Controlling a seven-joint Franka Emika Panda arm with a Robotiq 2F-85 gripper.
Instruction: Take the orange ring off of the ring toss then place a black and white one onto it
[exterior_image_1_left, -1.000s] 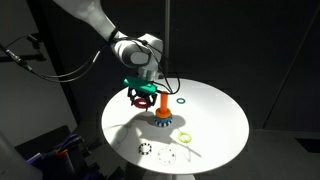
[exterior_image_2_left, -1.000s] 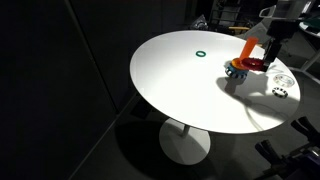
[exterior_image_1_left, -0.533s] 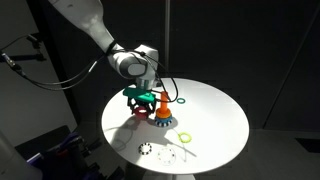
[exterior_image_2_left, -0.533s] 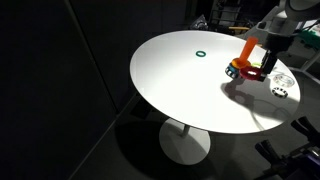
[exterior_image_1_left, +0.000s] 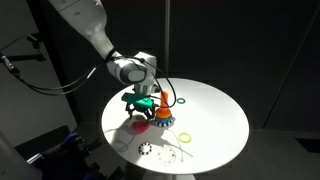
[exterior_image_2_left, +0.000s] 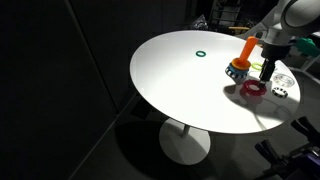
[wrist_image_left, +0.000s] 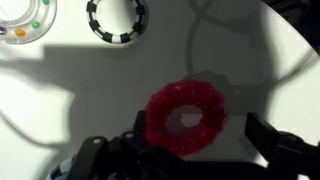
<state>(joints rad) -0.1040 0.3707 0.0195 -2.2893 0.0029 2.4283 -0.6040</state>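
The gripper (exterior_image_2_left: 264, 75) hangs low, its fingers (wrist_image_left: 285, 150) spread wide either side of the orange ring (wrist_image_left: 187, 118), which is dropping to the white table (wrist_image_left: 150, 70). It is off the ring toss (exterior_image_2_left: 238, 67) — half done. Beyond, the black and white one (wrist_image_left: 117, 18) lies unpicked. The fingertips are both in sight, and the peg is out of the wrist view.
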